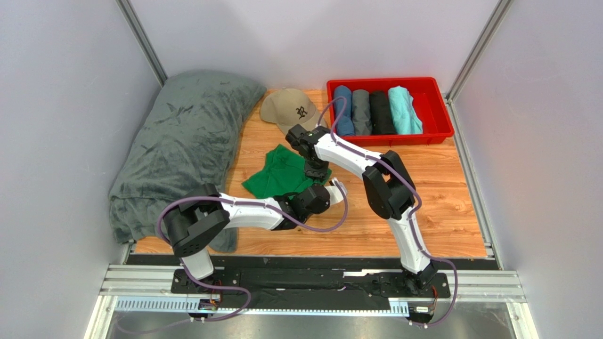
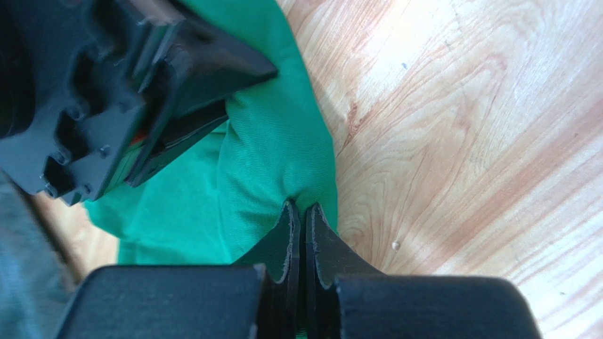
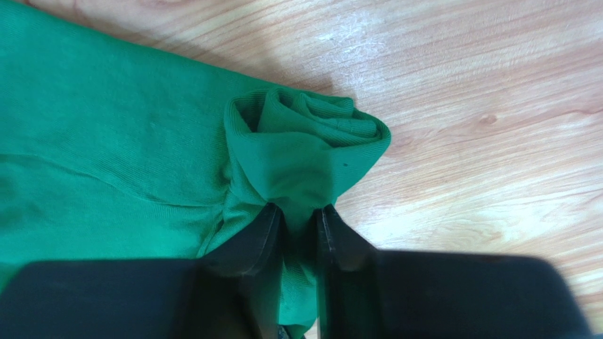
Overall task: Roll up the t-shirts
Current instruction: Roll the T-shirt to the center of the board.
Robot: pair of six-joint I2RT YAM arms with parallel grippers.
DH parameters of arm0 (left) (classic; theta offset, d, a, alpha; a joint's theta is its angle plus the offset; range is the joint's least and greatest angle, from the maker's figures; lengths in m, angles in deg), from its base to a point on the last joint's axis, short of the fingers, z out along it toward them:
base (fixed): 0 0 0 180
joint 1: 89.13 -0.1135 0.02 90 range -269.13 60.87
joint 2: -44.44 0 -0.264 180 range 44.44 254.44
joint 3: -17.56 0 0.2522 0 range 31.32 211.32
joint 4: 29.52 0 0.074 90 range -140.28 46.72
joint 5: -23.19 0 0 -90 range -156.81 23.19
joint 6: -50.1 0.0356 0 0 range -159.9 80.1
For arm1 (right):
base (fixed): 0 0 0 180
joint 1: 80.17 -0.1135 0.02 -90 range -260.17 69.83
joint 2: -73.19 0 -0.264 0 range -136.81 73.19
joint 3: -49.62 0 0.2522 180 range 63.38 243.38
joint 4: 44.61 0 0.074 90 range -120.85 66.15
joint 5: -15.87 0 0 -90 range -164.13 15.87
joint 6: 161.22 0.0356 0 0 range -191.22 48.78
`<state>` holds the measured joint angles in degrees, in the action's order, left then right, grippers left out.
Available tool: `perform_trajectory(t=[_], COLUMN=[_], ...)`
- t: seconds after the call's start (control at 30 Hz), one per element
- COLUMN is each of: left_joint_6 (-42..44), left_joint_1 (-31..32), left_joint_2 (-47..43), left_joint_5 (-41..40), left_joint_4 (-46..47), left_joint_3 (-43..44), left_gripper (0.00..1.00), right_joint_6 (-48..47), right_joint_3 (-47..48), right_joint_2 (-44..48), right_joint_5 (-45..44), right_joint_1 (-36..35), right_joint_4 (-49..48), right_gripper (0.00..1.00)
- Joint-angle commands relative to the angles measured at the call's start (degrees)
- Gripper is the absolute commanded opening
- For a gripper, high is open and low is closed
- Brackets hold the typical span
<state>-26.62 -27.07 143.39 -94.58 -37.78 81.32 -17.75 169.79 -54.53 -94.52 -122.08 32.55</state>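
Green t-shirt (image 1: 279, 173) only part-rolled, at the centre of the table (image 1: 439, 212).
Left gripper (image 2: 302, 212) and right gripper (image 3: 301, 212) each pinched its fabric; four rolled shirts (image 1: 375, 111) already lay in the red bin (image 1: 433, 106) (far right corner).

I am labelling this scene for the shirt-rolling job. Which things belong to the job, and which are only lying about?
Job: green t-shirt, partly rolled; four rolled shirts in the red bin.
Lying about: dark-grey blanket; tan cap.
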Motion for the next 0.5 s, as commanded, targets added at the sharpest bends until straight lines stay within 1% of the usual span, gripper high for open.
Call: perform_trajectory(t=[0.0, 0.03, 0.07, 0.1, 0.13, 0.17, 0.2, 0.27, 0.33, 0.47], left_joint_6=[-7.4, -9.3, -10.2, -11.2, -13.0, -12.9, -15.8, -17.6, -20.0, -24.3], left_joint_1=[-3.1, -4.3, -5.0, -5.9, -7.3, -8.1, -8.9, -11.4, -13.3, -19.2], left_joint_2=[-4.8, -5.7, -6.5, -7.9, -8.5, -9.0, -9.8, -10.4, -11.2, -11.4], left_joint_5=[6.9, 8.8, 12.4, 13.9, 15.4, 18.6, 19.6, 23.4, 25.3, 32.4], left_joint_4=[-5.1, -5.3, -5.2, -5.3, -6.7, -7.4, -7.6, -8.7, -9.2, -12.4], left_joint_3=[-0.4, -0.9, -1.6, -1.8, -1.9, -2.2, -2.4, -2.8, -3.2, -3.4], left_gripper=[0.0, 0.0, 0.0, 0.0, 0.0, 0.0, 0.0, 0.0, 0.0, 0.0], right_joint_6=[2.2, 2.5, 3.0, 3.6, 3.9, 3.9, 4.1, 4.7, 5.0, 5.9], right_joint_3=[-7.0, -8.5, -10.1, -13.6, -15.2, -16.9, -18.9, -20.2, -21.2, -24.7], right_joint_2=[5.0, 6.8, 8.3, 10.1, 13.9, 15.5, 17.1, 20.2, 21.7, 26.6], right_joint_5=[1.4, 1.4, 1.6, 1.7, 1.9, 2.2, 2.8, 2.7, 2.2, -0.3], right_joint_1=[1.0, 1.3, 1.6, 2.2, 2.6, 3.0, 3.7, 4.4, 5.1, 5.3], right_joint_4=[-7.9, -9.9, -12.2, -17.3, -20.0, -22.6, -27.2, -30.2, -33.7, -38.7], right_gripper=[0.41, 0.45, 0.51, 0.56, 0.61, 0.73, 0.83, 0.84, 0.85, 0.85])
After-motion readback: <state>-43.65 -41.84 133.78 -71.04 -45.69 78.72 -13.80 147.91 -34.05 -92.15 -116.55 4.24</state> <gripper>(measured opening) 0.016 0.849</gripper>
